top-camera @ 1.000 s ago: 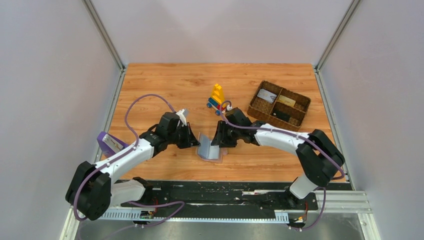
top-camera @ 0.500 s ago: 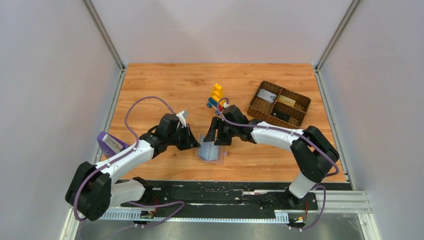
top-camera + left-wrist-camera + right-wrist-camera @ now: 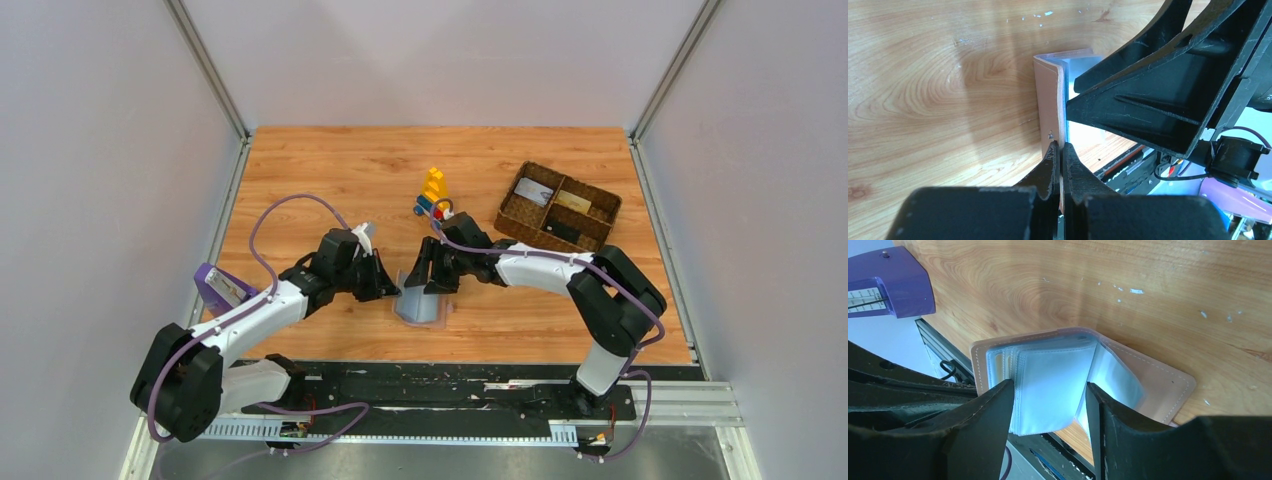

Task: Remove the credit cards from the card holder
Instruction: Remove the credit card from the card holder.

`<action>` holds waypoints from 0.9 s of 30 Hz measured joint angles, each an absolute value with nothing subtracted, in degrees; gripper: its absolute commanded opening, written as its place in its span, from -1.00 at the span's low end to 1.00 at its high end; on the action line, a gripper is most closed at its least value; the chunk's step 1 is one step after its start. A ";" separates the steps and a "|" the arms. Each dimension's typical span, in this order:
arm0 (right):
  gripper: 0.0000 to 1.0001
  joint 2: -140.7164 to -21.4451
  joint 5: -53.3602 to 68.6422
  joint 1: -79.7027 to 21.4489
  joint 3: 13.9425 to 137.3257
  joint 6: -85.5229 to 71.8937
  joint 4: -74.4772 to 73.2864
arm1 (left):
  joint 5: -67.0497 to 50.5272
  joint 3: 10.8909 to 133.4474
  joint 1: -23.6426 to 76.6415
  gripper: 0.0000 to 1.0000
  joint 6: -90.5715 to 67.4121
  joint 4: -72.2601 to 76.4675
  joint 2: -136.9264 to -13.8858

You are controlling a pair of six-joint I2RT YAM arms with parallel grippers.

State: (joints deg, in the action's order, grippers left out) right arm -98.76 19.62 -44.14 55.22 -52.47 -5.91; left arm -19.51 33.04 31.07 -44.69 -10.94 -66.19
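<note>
The light-blue card holder (image 3: 417, 305) stands partly open on the wooden table, between the two arms. My left gripper (image 3: 1060, 148) is shut on the edge of its pinkish cover (image 3: 1050, 102). My right gripper (image 3: 1049, 392) is open, and its two fingers straddle the holder's stack of clear blue sleeves (image 3: 1050, 387). From above, the right gripper (image 3: 428, 277) sits just over the holder's far side, facing the left gripper (image 3: 387, 286). Three credit cards lie in the woven basket (image 3: 606, 212): a greyish-white card (image 3: 534, 191), a tan-gold card (image 3: 573, 201) and a black card (image 3: 565, 231).
A toy of yellow, blue and red blocks (image 3: 433, 196) stands just behind the right gripper. A purple device (image 3: 216, 288) lies at the table's left edge, beside the left arm. The black rail runs along the near edge.
My right gripper has shifted left and slightly back over the holder, and its jaws stand wider. The left gripper keeps its hold, and the holder has stayed in place.
</note>
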 measured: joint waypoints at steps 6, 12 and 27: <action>0.11 -98.54 18.28 -44.14 53.82 -52.38 -6.15 | -19.22 33.04 31.07 -1.00 -44.62 -11.27 -66.19; 0.10 -96.75 16.40 -44.14 52.64 -51.27 -7.11 | -18.59 33.04 31.11 -1.00 -44.47 -11.94 -66.22; 0.01 -93.91 11.18 -44.14 51.27 -48.34 -11.75 | -17.80 32.95 31.11 -1.00 -44.40 -12.12 -66.22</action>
State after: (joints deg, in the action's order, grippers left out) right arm -93.91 11.18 -44.14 51.27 -48.34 -11.75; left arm -17.80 32.95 31.11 -44.40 -12.12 -66.22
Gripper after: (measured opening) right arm 0.510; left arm 0.014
